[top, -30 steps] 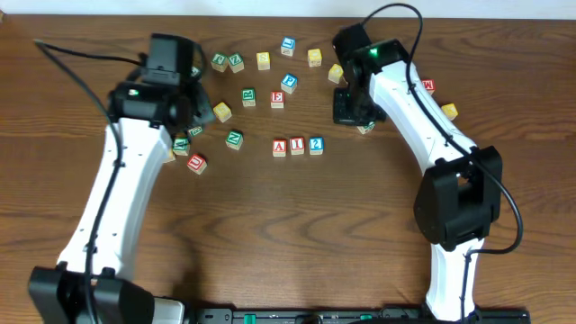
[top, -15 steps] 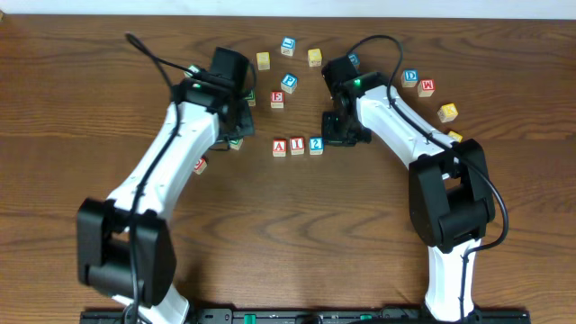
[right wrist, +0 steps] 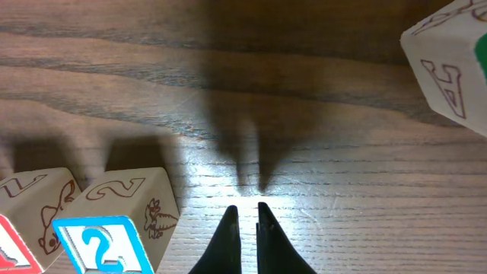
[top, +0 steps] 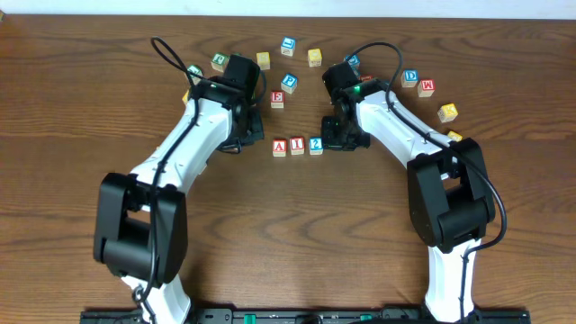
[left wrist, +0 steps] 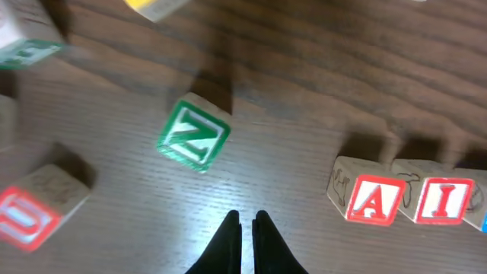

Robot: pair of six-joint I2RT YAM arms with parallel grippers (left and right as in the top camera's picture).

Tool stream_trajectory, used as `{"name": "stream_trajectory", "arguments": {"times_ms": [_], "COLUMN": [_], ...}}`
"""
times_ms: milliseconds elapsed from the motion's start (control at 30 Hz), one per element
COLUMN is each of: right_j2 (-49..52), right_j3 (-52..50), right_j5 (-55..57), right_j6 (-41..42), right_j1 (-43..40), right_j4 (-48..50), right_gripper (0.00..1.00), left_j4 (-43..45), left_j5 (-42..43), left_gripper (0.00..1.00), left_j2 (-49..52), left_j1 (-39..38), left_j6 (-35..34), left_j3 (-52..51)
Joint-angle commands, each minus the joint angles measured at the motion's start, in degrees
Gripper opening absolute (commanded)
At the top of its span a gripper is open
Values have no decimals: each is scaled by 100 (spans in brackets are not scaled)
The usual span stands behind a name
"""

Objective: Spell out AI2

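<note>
Three cubes stand side by side in a row at the table's middle: the red A (top: 280,147), the red I (top: 297,146) and the blue 2 (top: 316,145). My left gripper (top: 247,137) is shut and empty just left of the A, apart from it. In the left wrist view its tips (left wrist: 247,221) point at bare wood, with the A (left wrist: 373,199) and I (left wrist: 441,199) to the right. My right gripper (top: 338,138) is shut and empty just right of the 2. The right wrist view has its tips (right wrist: 245,211) beside the 2 (right wrist: 103,242), not touching it.
Loose cubes lie in an arc behind the row: blue (top: 289,83), red (top: 277,99), yellow (top: 314,57), green (top: 219,61), more at the right (top: 427,86). A green Z cube (left wrist: 194,135) and a red one (left wrist: 27,217) sit near the left gripper. A green-edged cube (right wrist: 449,65) lies right of the right gripper.
The left arm has swung from the far left in toward the A. The right arm has come down and left to beside the 2. The row of three cubes has stayed put.
</note>
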Motion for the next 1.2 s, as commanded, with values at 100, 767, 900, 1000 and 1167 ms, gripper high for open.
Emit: {"name": "stream_trajectory", "arguments": {"times_ms": [100,767,900,1000,1167], "right_j2": [35,35,37,37,37], "right_j3": [-28,-28,-28,-28,-28], "right_j5": [-39,-256,-339,-339,-361], "right_j6": [-42,-350,-407,-409,-409], "right_j1": [28,105,136,142,155], "right_j4": [11,87,96,96,96], "right_gripper": [5,4,4,3,4], "left_j4": [186,678,734,743,750], "left_j5": [407,767,765,765,767], "left_gripper": [7,7,8,7,7], "left_j2": [380,782,782,782,782], "left_j1": [7,-59,-157,-212,-258], "left_j6": [-55,195,317,317,315], "left_j3": [-114,-116,-116,-116,-116]}}
